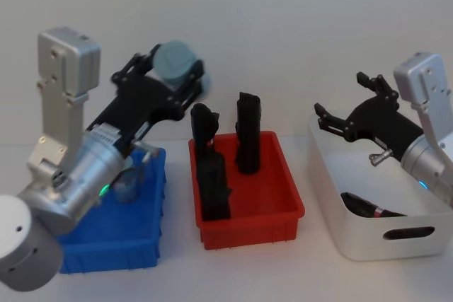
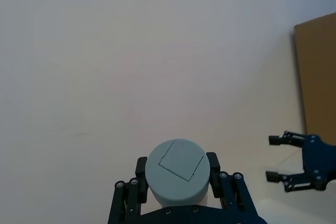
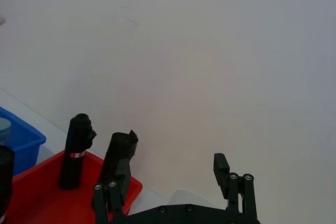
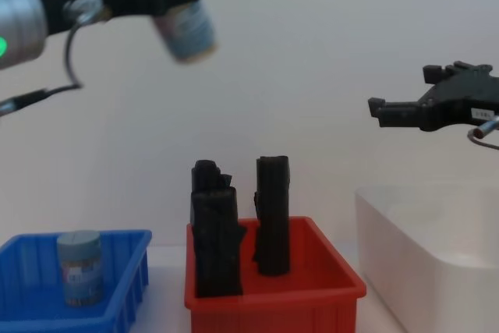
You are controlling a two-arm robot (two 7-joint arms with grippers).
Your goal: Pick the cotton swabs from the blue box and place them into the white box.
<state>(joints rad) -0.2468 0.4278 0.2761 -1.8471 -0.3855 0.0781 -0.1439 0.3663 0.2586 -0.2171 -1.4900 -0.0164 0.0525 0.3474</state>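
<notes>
One pale table [image 1: 177,277], plain wall [image 4: 312,52] behind, holds the blue box [image 1: 113,256].

High in the air, left of the middle: one cotton swab jar [image 1: 175,61], clear, with a grey-blue lid. Tipped to one side, pinched tight in the left gripper [image 2: 176,165]. Up and to the right of the blue box [image 1: 113,259].

Inside that low, bright box on the left: a second jar [image 4: 80,267], standing up straight, lid on top.

On the right: the white box [image 1: 354,235], big, tall and smooth, open on top, well apart from both jars.
</notes>
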